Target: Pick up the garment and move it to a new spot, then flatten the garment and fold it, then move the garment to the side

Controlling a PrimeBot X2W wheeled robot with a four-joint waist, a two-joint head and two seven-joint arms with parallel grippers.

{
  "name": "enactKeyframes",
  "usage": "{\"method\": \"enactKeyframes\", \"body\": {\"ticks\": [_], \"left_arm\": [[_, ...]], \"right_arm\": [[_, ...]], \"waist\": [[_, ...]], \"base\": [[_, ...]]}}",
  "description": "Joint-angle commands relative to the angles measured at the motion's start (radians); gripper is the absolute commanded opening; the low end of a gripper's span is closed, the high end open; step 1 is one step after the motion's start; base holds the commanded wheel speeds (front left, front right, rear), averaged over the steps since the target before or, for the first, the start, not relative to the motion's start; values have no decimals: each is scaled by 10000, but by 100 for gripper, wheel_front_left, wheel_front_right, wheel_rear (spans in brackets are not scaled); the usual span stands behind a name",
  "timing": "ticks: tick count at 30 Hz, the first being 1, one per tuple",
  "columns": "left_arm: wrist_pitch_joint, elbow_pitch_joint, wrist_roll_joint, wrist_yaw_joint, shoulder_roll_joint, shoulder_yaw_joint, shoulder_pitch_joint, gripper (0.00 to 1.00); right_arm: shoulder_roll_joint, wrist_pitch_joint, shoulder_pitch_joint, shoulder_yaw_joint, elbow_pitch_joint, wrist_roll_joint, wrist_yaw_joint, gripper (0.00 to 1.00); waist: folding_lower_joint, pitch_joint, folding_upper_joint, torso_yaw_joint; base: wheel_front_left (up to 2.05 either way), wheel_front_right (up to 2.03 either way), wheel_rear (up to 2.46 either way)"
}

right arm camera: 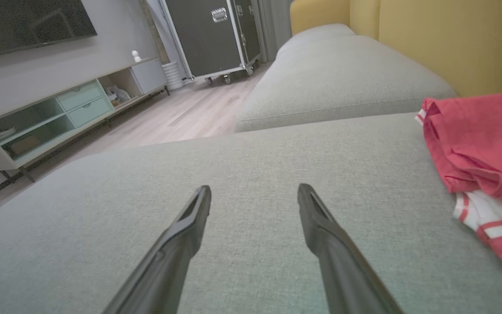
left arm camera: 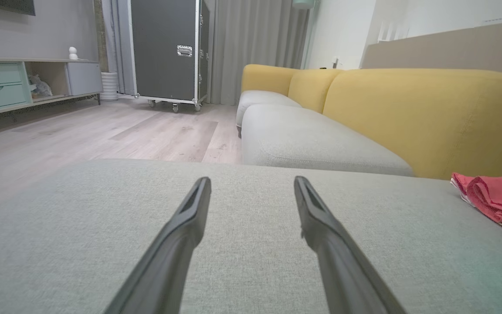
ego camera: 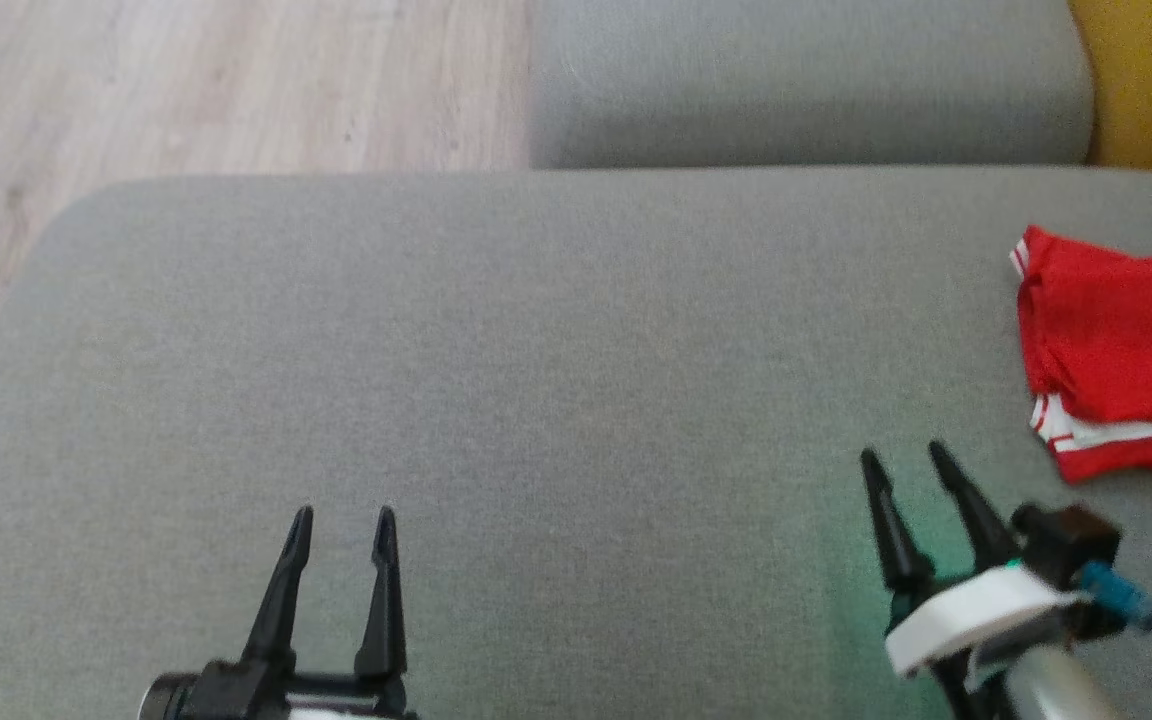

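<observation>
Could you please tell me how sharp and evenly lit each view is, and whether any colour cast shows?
Head view: soft overall, with a green glow on the grey cushion beside the right gripper. Left wrist view: sharper, evenly lit, a faint teal tint at lower right below the red garment. Right wrist view: sharp, even light, the room leaning from the tilted camera.
</observation>
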Motion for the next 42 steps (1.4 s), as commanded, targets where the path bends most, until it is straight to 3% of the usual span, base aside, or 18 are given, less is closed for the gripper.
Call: {"method": "enactKeyframes", "body": {"ticks": [1, 3, 7, 9, 26, 27, 42], "left_arm": [[-51, -490, -89, 48, -28, 420, -3, 100], [-51, -775, -175, 18, -28, 528, 211, 100], [-51, -1170, -88, 69, -28, 774, 667, 100], [-51, -1289, -60, 102, -28, 849, 774, 100], [-51, -1278, 214, -128, -28, 989, 910, 100], [0, -980, 135, -110, 25, 646, 1220, 0], [246, -283, -1345, -203, 107, 759, 996, 0]], "right_arm": [[111, -540, 86, 210, -147, -433, -7, 100], [300, -734, 313, 64, -197, -1106, -7, 100], [751, -760, 1253, -526, -2292, -2881, -7, 100], [886, -761, 1649, -695, -2754, -3204, -7, 100], [1286, -763, 2279, -1106, -3009, -3548, -7, 100], [1304, -658, 2633, -1304, -2662, -3447, 0, 0], [1237, -384, 2494, -1361, -2119, -1903, -1, 0]], "waist": [[3, -439, -1, 148], [3, -556, -1, 110], [3, -747, -1, -26], [3, -809, -1, -54], [3, -1044, -1, -195], [3, -1045, -1, -198], [3, -972, -1, -273]], "base": [[0, 0, 0], [0, 0, 0], [0, 0, 0], [0, 0, 0], [0, 0, 0], [0, 0, 0], [0, 0, 0]]}}
